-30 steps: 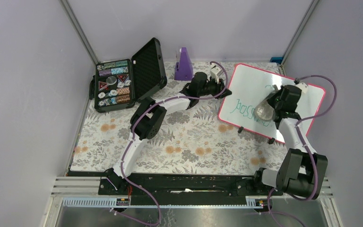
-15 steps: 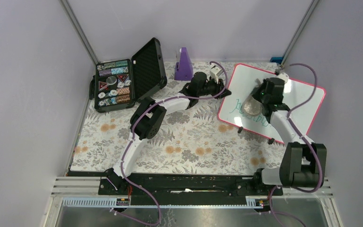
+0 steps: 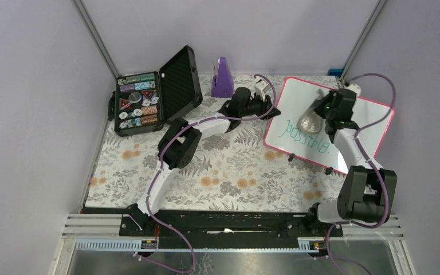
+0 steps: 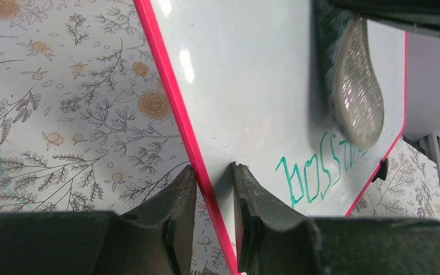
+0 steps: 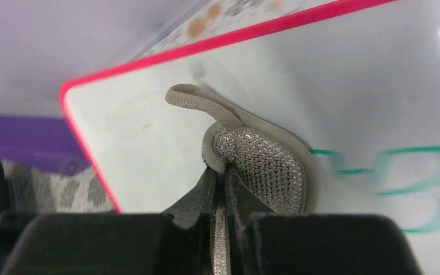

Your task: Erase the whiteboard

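The whiteboard (image 3: pixel 366 123), white with a pink-red frame, lies at the far right of the table with green handwriting (image 3: pixel 303 136) across its near half. My left gripper (image 3: pixel 270 110) is shut on its left edge; in the left wrist view the gripper (image 4: pixel 212 172) has one finger on either side of the pink frame (image 4: pixel 169 91). My right gripper (image 3: pixel 321 117) is shut on a grey glittery sponge (image 3: pixel 310 121) held just off the board, above the writing. In the right wrist view the gripper (image 5: pixel 224 169) pinches the sponge (image 5: pixel 266 163), with blurred green writing (image 5: pixel 401 172) beside it.
An open black case (image 3: pixel 140 103) of coloured pieces stands at the far left. A purple cone-shaped object (image 3: pixel 223 78) stands at the back middle. The floral tablecloth (image 3: pixel 223 172) covers the table. Pale lavender walls close in on both sides, and the right wall is near the board.
My right gripper has moved the sponge from near the board's middle a little to the left, then slightly toward the far edge. The left gripper keeps its hold unmoved.
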You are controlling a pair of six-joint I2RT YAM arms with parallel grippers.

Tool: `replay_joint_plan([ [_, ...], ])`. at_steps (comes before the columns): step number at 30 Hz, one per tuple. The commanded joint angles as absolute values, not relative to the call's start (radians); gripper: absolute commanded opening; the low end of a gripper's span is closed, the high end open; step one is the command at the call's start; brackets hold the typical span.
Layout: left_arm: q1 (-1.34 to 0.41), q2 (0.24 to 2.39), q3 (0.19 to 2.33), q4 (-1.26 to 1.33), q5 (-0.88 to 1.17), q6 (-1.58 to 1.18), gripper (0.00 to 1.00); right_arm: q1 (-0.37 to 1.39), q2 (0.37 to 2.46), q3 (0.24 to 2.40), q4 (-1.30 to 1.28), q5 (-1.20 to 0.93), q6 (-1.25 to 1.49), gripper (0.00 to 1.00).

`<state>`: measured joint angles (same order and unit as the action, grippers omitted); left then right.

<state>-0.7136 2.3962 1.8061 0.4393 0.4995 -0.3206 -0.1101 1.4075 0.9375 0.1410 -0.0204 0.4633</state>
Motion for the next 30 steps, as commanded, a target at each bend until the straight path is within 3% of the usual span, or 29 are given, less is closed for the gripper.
replay_joint_plan([
  [1, -0.713, 2.365, 1.79, 0.419, 0.455, -0.244, 0.0, -0.294, 1.342, 0.871, 0.128, 0.033, 0.535, 0.0],
  [5, -0.713, 2.362, 1.787, 0.418, 0.452, -0.24, 0.0, -0.4, 1.292, 0.795, 0.108, 0.067, 0.561, 0.0],
  [12, -0.713, 2.36, 1.786, 0.418, 0.451, -0.239, 0.0, -0.397, 1.297, 0.814, 0.125, -0.043, 0.548, 0.0],
  [23, -0.712, 2.364, 1.789, 0.425, 0.458, -0.248, 0.0, -0.092, 1.381, 0.944, 0.142, -0.068, 0.428, 0.0],
  [30, -0.713, 2.365, 1.789, 0.423, 0.457, -0.246, 0.0, -0.109, 1.419, 0.966, 0.154, -0.104, 0.448, 0.0],
])
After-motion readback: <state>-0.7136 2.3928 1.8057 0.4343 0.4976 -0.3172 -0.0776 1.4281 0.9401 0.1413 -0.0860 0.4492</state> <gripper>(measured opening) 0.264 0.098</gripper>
